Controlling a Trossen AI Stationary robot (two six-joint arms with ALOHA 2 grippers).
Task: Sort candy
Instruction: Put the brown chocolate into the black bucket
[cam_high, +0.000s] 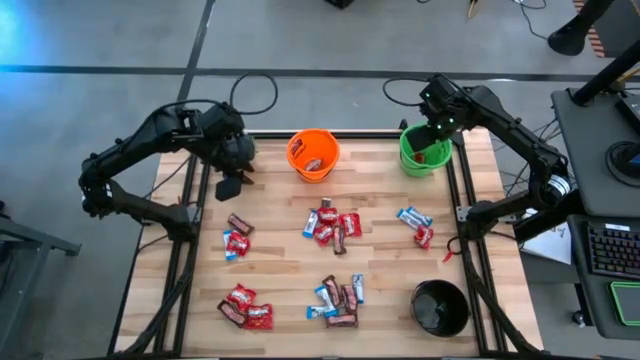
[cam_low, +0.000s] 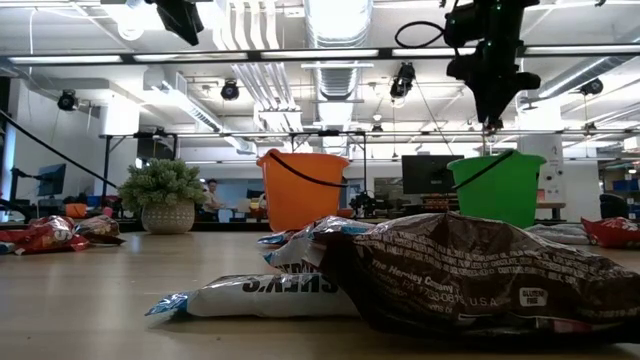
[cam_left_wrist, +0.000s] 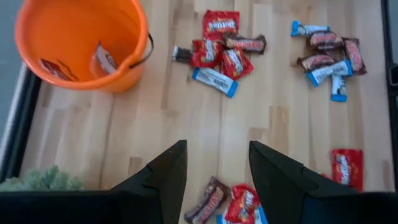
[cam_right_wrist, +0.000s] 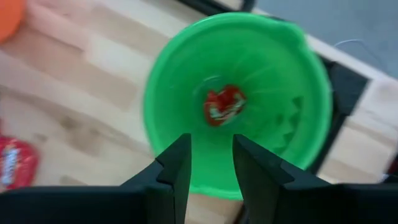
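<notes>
Candy (cam_right_wrist: 224, 105) lies in green bucket (cam_right_wrist: 311, 106) beneath right tool (cam_right_wrist: 210, 163), fingers parted, empty.

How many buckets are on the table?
3: orange bucket at the far middle, green bucket at the far right under the right gripper, black bucket near right.

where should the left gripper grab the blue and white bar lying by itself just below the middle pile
Grip the blue-and-white bar across its narrow width, at mid-length, coming straight down. It lies flat and slanted on the table, its long edges look mostly clear, and the left gripper is open, probably wide enough.
</notes>
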